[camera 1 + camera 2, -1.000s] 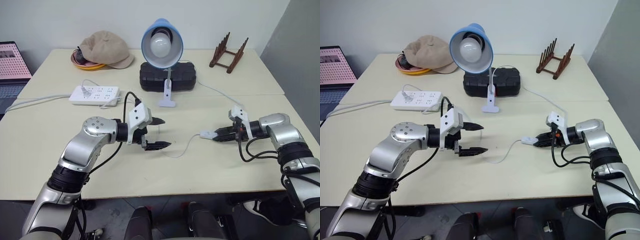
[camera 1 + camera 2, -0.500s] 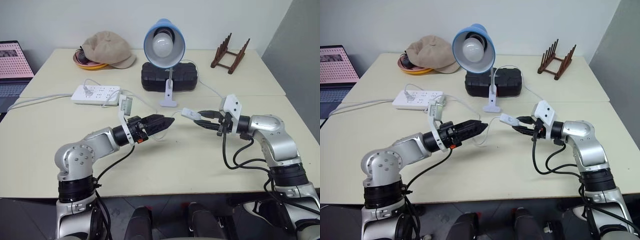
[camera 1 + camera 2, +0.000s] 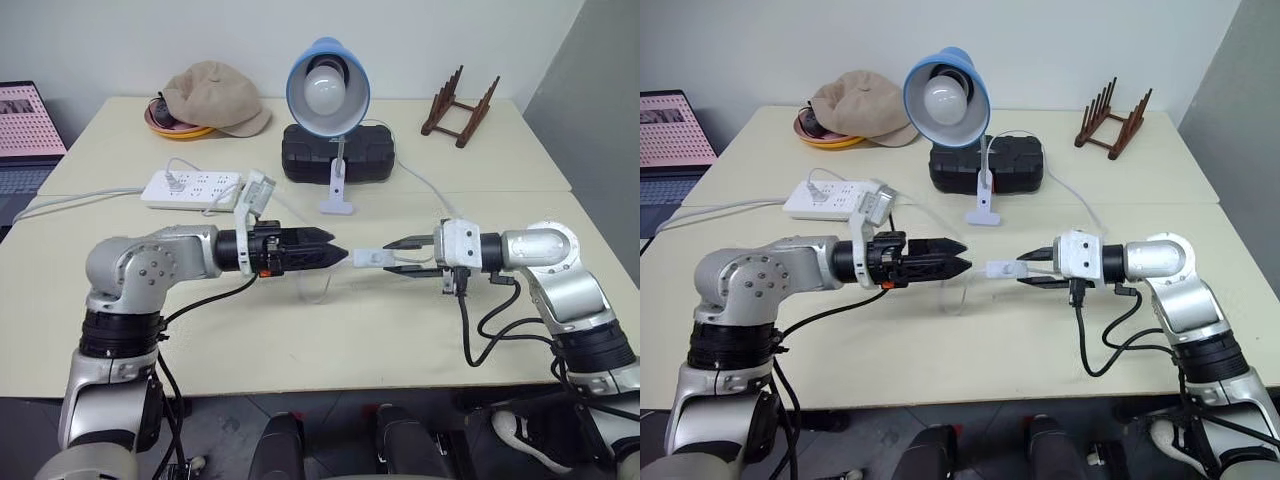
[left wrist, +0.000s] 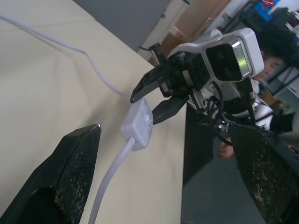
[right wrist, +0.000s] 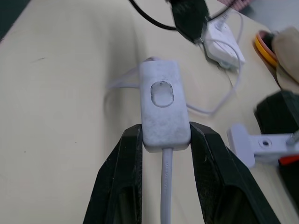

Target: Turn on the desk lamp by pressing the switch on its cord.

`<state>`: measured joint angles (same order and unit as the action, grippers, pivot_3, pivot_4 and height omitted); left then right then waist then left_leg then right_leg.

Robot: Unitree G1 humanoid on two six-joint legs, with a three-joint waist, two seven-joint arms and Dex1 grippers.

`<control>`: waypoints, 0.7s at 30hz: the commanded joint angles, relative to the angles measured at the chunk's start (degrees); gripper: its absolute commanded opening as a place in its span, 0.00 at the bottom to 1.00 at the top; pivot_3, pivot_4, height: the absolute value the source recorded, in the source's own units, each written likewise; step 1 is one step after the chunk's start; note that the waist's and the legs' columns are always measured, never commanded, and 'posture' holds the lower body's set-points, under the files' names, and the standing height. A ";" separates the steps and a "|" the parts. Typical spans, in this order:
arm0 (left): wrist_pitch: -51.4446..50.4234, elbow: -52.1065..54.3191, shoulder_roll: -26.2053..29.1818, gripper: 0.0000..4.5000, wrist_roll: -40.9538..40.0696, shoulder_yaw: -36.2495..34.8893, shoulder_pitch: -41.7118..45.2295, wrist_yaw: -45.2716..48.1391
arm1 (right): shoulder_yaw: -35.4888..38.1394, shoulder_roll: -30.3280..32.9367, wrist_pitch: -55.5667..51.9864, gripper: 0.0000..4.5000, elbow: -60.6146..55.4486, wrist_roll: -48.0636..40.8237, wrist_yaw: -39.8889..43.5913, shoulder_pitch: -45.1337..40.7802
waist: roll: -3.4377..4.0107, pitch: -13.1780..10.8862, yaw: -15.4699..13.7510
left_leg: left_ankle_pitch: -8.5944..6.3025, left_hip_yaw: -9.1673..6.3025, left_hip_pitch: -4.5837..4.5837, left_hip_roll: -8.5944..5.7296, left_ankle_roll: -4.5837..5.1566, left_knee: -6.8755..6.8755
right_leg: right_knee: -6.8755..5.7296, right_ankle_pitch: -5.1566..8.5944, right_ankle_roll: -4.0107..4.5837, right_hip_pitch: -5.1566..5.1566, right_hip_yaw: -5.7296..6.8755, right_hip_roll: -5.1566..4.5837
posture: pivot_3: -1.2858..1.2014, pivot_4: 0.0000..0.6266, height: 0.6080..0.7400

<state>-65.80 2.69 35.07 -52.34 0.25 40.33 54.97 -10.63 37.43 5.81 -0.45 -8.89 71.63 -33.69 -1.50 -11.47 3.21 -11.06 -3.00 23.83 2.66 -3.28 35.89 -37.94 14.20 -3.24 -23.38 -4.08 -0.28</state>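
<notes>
Above the middle of the tabletop [image 3: 500, 330], toward its near edge, the right gripper [image 3: 400, 255] is clenching the switch [image 3: 368, 258] by its sides, holding it up off the surface with its button face showing in the right wrist view. The cord [image 4: 112, 175] is running out of both ends of the switch, one length hanging in a loop below it down to the tabletop. The left gripper [image 3: 338, 256] is pointing level at the switch from the other side, its tips just beside it, its black fingers [image 4: 70, 175] standing spread wide and grasping nothing; whether a tip is touching the switch cannot be told.

Toward the far edge, the desk lamp [image 3: 327, 88] is standing on its white clip base in front of a black case [image 3: 335, 155], its light-blue shade facing the robot and its bulb looking unlit. A white power strip [image 3: 192, 188] is lying toward the left edge, a beige cap [image 3: 213, 95] is resting on a dish at the far left corner, and a wooden rack [image 3: 458, 105] is sitting near the far right corner.
</notes>
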 commanded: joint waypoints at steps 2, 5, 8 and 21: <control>2.23 -0.88 0.70 1.00 2.95 3.88 1.70 5.09 | -0.12 0.08 6.88 0.24 1.05 0.37 1.47 -3.09 | 0.00 0.00 0.00 | 0.00 0.01 -0.01 0.00 0.00 0.02 | -0.01 0.00 0.00 0.00 -0.02 0.00 | 0.52 0.24 1.00; 2.11 -0.71 0.31 1.00 3.40 5.10 1.80 6.58 | -0.65 -0.08 10.28 0.24 1.49 1.35 1.36 -3.65 | 0.00 0.00 -0.02 | 0.00 0.01 0.00 0.01 0.00 0.01 | -0.03 0.00 0.00 -0.01 -0.01 0.00 | 0.52 0.24 1.00; 3.32 -0.52 0.03 1.00 4.92 6.04 1.46 6.98 | -1.07 -0.19 12.00 0.24 1.34 1.47 0.91 -3.70 | 0.00 0.00 -0.06 | 0.00 0.01 0.00 0.01 0.00 -0.02 | -0.03 0.01 0.01 -0.02 -0.01 0.00 | 0.52 0.24 1.00; 2.67 -0.74 -1.53 0.70 5.31 5.35 0.68 6.29 | -2.26 -0.85 19.46 0.24 4.20 3.39 -0.04 -5.57 | 0.00 0.00 -0.10 | 0.00 0.01 0.01 0.01 0.00 0.02 | -0.06 0.01 0.01 -0.02 -0.02 0.00 | 0.52 0.24 1.00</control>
<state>-63.29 1.20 33.79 -46.50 6.85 40.81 60.84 -13.06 36.91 23.55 4.10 -5.60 72.09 -37.42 -1.50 -11.47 3.12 -11.06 -3.00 23.84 2.67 -3.28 35.92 -37.99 14.20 -3.23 -23.40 -4.09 -0.28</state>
